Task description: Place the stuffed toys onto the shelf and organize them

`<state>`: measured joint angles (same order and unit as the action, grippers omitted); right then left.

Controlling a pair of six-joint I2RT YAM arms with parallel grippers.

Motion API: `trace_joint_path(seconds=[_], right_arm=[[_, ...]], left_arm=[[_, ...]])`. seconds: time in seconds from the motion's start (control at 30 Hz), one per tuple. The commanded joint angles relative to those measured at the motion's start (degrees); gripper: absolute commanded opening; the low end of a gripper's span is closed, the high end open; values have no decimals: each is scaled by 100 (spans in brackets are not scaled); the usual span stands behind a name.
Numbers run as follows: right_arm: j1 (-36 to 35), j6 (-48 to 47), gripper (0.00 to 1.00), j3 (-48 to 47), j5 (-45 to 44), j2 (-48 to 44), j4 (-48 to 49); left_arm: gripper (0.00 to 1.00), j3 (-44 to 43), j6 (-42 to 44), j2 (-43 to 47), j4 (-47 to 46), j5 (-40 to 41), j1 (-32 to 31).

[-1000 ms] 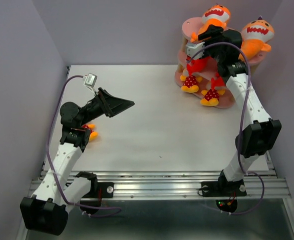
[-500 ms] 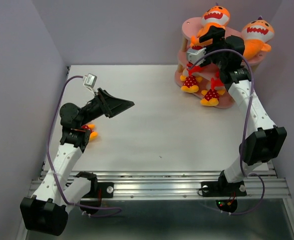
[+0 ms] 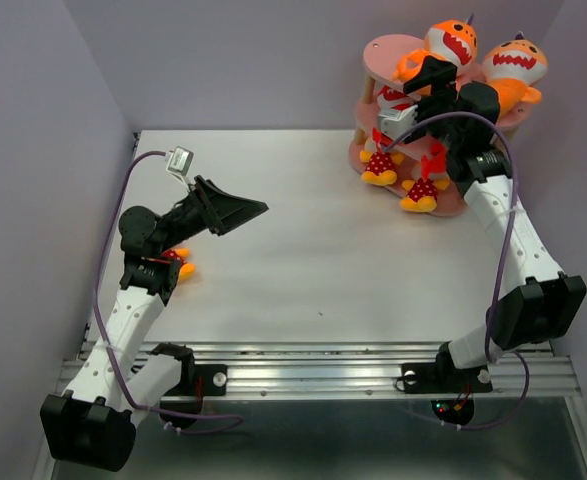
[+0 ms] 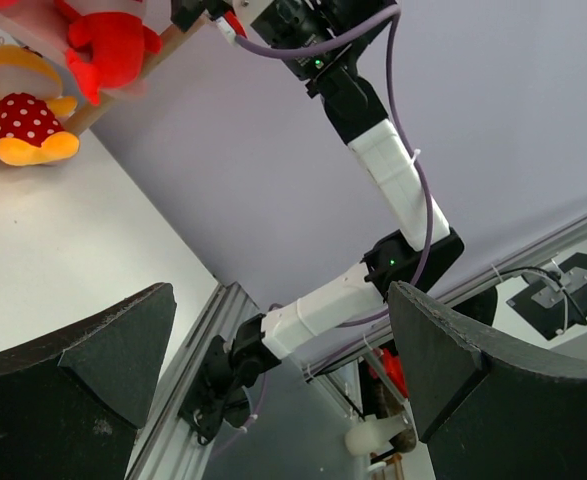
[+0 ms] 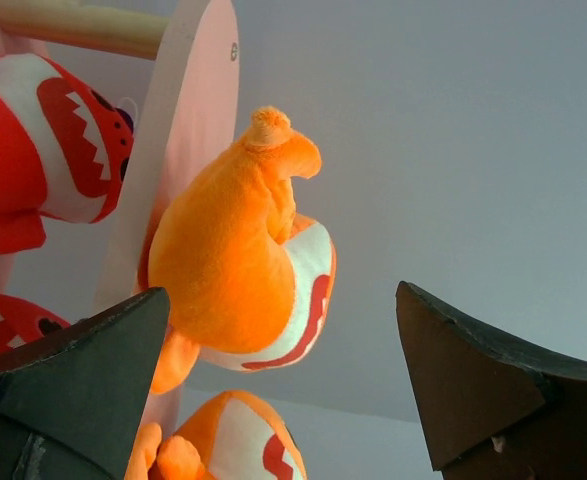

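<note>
From above, you see the shelf (image 3: 388, 52) at the table's (image 3: 303, 270) far right corner, the right gripper (image 3: 428, 82) at its top board beside an orange shark (image 3: 451, 42), and one small figure (image 3: 181, 262) near the left edge, half hidden by the left arm (image 3: 138, 290). Your left wrist view shows the left gripper (image 4: 278, 300) spread wide, empty. Your right wrist view shows the right gripper's jaws wide apart, gripping nothing, the orange shark on the board's edge ahead.
</note>
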<state>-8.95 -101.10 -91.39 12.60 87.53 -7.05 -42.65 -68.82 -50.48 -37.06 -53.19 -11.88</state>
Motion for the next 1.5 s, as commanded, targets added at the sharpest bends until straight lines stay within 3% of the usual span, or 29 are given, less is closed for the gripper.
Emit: trace_joint_path(seconds=[0.0,0.33,0.83,0.97,1.07,1.17,1.3,1.47], right_arm=[[25,20,100,166,181,-376,257],[25,20,100,350,348,-631,20],[25,10,100,772,1411,-1826,-1896],[25,1676,100,194,1772,-1994,-2073],[25,4045,98,-641,1589,-1906,-1635],[25,5795,98,-1509,1160,-1749,-1178],[25,7512,95,-2686,202,-1353,-877],[25,8343,96,-3182,-363,-1159,-833]], left_arm=[[99,12,123,117,-363,-69,28],[99,-68,158,161,-258,-86,37],[99,-243,430,82,-30,-16,63],[99,-357,763,100,303,89,63],[99,-559,1167,135,716,221,63],[99,-682,1475,143,1006,318,72],[99,-867,1923,240,1534,528,72],[99,-1192,3013,460,2632,1213,80]])
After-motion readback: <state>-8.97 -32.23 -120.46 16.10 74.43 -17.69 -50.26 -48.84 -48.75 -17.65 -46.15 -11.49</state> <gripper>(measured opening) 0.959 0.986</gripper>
